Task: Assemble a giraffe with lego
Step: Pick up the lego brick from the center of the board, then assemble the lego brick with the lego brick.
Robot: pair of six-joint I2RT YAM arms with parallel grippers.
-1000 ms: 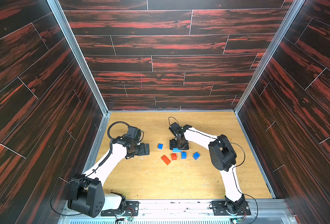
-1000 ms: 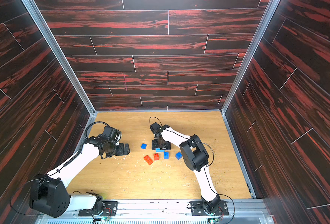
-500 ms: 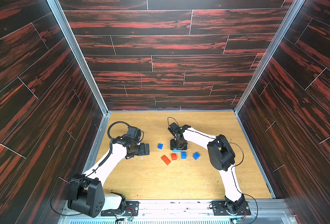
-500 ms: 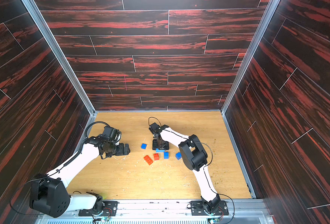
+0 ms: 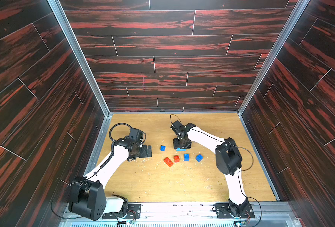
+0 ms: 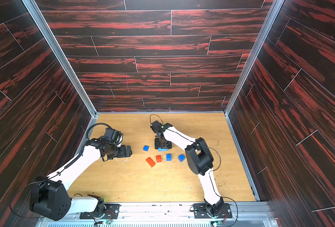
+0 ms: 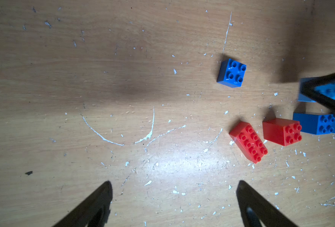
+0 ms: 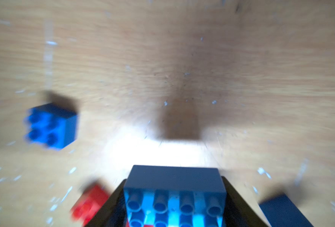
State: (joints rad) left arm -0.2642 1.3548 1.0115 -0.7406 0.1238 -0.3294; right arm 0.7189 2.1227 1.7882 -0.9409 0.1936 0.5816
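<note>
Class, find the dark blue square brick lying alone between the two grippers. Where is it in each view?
Both top views: dark blue square brick, just left of the right gripper.
Left wrist: studs up, apart from the red long brick.
Right wrist: blurred, clear of the gripper.
Shared landmark: the light blue long brick in the right gripper.

A light wooden tabletop [image 5: 162, 182], scratched and flecked with white, is enclosed on three sides by dark panelled walls [image 5: 172, 45] streaked with red; silvery posts [image 5: 80, 59] are set at its far corners, a metal rail [image 5: 182, 208] along its near edge.
</note>
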